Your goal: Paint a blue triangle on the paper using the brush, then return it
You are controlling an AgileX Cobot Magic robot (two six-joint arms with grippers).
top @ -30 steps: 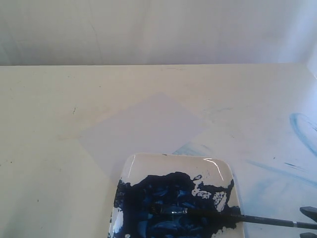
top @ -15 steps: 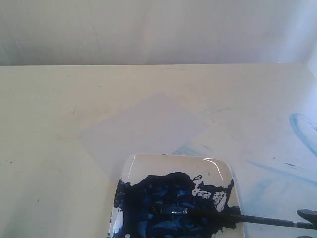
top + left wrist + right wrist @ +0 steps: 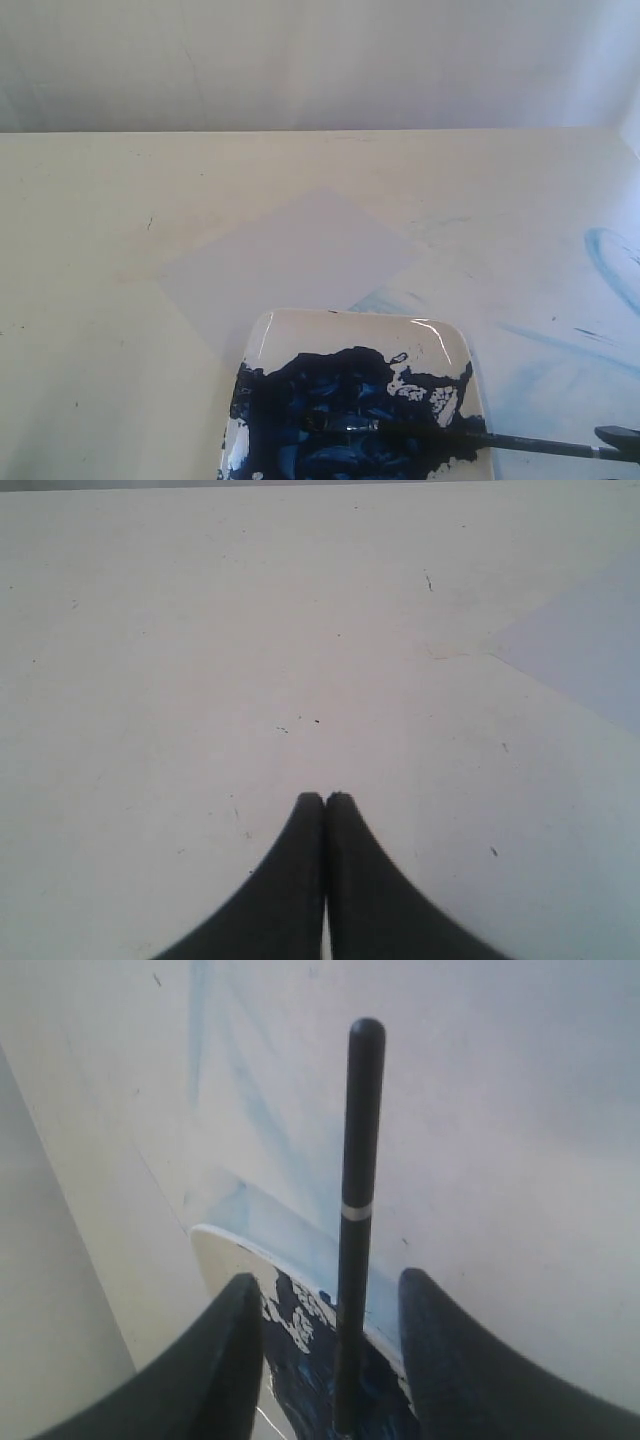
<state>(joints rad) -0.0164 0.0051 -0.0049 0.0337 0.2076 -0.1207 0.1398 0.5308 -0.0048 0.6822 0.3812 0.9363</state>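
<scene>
At the left, we see the left claw [image 3: 325, 800] over the bare counter [image 3: 180, 620]. Its two fingers are pressed together and there is nothing between them. One corner of the paper [image 3: 590, 645] lies on the counter near it, apart from the fingers.

In the exterior view the paper lies flat near the middle of the counter, turned like a diamond, and its surface looks plain pale grey. The plate [image 3: 330, 325] stands in front of it and hides its near corner. This plate is white and glossy, and thick dark-blue paint [image 3: 330, 400] covers most of it. The brush [image 3: 540, 444] lies across the right rim of the plate, with its bristles in the paint and its black handle reaching to the right over the counter.

In the right wrist view, the right claw [image 3: 330, 1282] is partly open. It has one finger on each side of the handle, with a gap on both sides, so it holds nothing. A thin pale ring [image 3: 355, 1210] goes around the handle. In the exterior view only one dark tip of this claw shows, at the right edge, just beside the handle's end. Pale-blue smears [image 3: 605, 255] mark the counter at the right.
</scene>
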